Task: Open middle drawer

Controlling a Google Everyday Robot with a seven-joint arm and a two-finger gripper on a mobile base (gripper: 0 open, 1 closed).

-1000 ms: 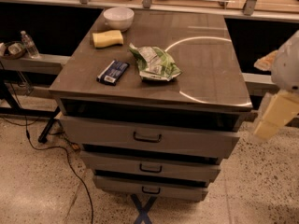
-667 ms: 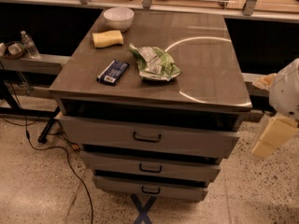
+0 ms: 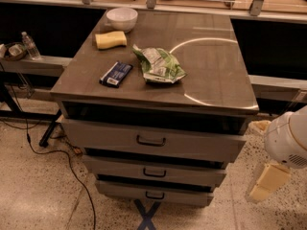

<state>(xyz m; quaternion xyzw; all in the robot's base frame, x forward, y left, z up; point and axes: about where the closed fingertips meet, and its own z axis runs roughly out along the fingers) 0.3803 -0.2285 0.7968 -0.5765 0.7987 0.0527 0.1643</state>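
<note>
Lower now than a second ago, the gripper (image 3: pixel 267 182) hangs beside the cabinet's (image 3: pixel 211 75) right front corner, near the floor and touching nothing; it is open. The middle drawer (image 3: pixel 110 166) sits between the top drawer (image 3: pixel 105 137) and bottom drawer (image 3: pixel 120 190), its dark handle (image 3: pixel 154 172) at centre, well left of the gripper. On top lie a bowl (image 3: pixel 122 18), a sponge (image 3: pixel 110 39), a blue packet (image 3: pixel 116 74) and a green bag (image 3: pixel 158 66).
</note>
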